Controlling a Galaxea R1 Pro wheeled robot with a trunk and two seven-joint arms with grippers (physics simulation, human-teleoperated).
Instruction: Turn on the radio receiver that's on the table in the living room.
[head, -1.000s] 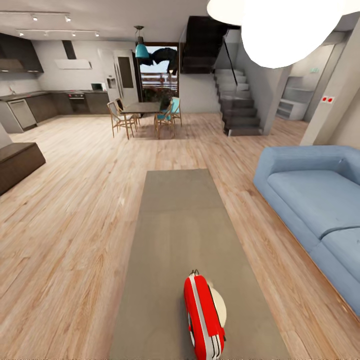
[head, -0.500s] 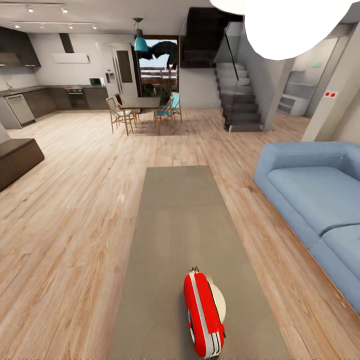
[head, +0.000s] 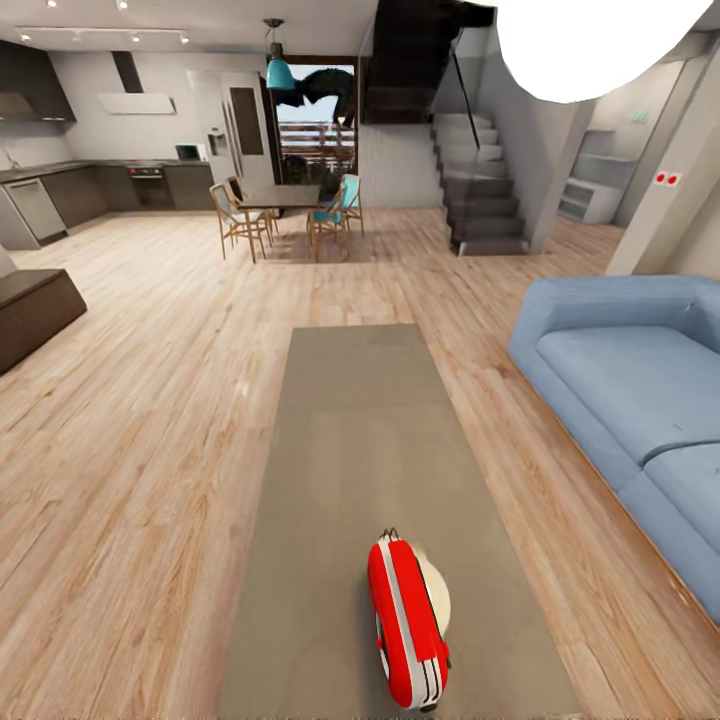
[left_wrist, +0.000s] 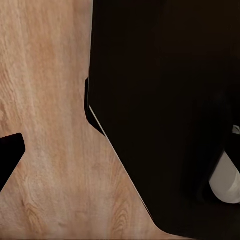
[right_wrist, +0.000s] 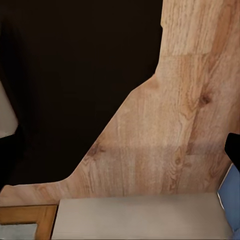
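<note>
The red radio (head: 405, 625) stands on edge at the near end of the long grey tabletop (head: 340, 440), a pale disc (head: 436, 600) just behind it, the blue sofa (head: 630, 400) alongside. Either end effector's state: cannot tell.

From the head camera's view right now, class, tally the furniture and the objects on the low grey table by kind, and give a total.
Radio receiver: 1, red, standing on the table
Pale round disc: 1, beside the radio
Low grey table: 1
Blue sofa: 1
Dark dining table: 1
Dining chairs: about 4
Dark low cabinet: 1
Total: about 10
</note>
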